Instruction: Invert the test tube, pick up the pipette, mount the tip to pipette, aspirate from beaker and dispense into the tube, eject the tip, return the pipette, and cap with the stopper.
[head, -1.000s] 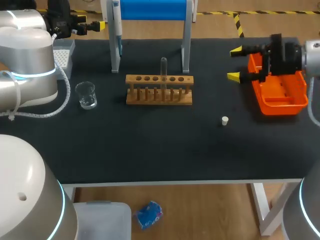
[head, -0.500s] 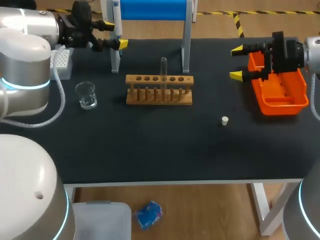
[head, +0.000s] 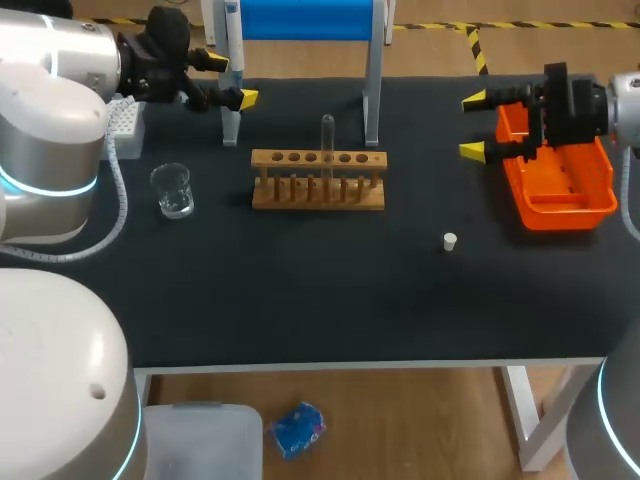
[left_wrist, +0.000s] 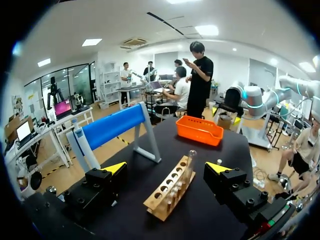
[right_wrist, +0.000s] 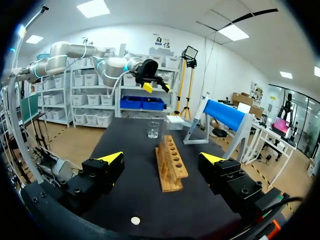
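Observation:
A clear test tube (head: 327, 135) stands upright in the wooden rack (head: 318, 181) at the table's middle back. The pipette (head: 233, 50) hangs on the blue-topped stand (head: 372, 90). My left gripper (head: 232, 80) is open beside the pipette, with nothing between its fingers. In the left wrist view the gripper (left_wrist: 166, 167) looks along the rack (left_wrist: 170, 189) and tube (left_wrist: 190, 159). A glass beaker (head: 172, 190) stands left of the rack. The small white stopper (head: 450, 240) lies on the mat. My right gripper (head: 469, 126) is open at the orange tray's (head: 590, 205) left end; it (right_wrist: 161, 158) faces the rack (right_wrist: 171, 165).
A white tip box (head: 125, 115) sits at the far left, behind the beaker. The stand's two legs rise just behind the rack. The black mat's front half holds only the stopper. In the right wrist view the beaker (right_wrist: 153, 130) stands beyond the rack.
My left gripper has swung right from the far left corner to the pipette stand. The right gripper has barely shifted. Nothing on the table has moved.

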